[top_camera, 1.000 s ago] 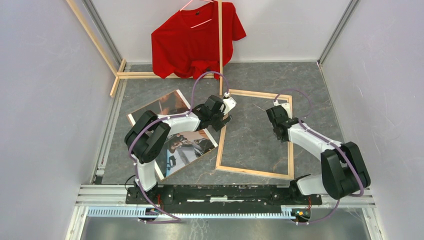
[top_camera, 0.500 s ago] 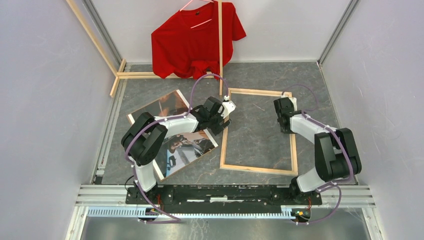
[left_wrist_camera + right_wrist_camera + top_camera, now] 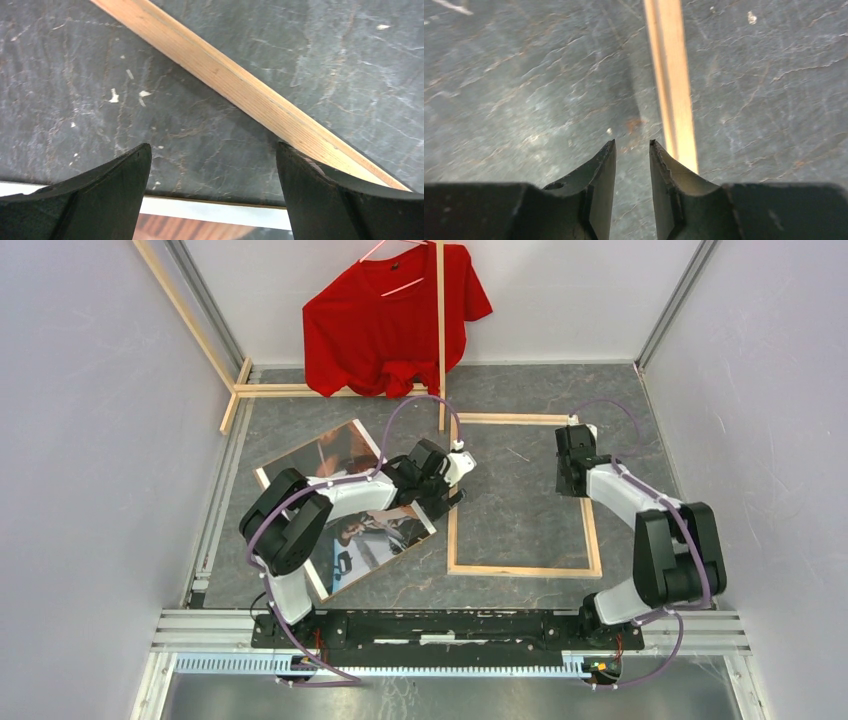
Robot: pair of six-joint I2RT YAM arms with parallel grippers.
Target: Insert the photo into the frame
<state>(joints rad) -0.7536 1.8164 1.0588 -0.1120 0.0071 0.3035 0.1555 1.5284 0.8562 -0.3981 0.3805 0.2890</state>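
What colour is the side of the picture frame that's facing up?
The frame shows pale bare wood, clearest in the left wrist view.

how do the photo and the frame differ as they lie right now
The photo is a solid printed sheet with a white border; the frame is an open rectangle of pale wood with bare table showing through it. The photo lies skewed on the left, while the frame sits nearly square to the table edges on the right. Both lie flat on the table, side by side, not overlapping.
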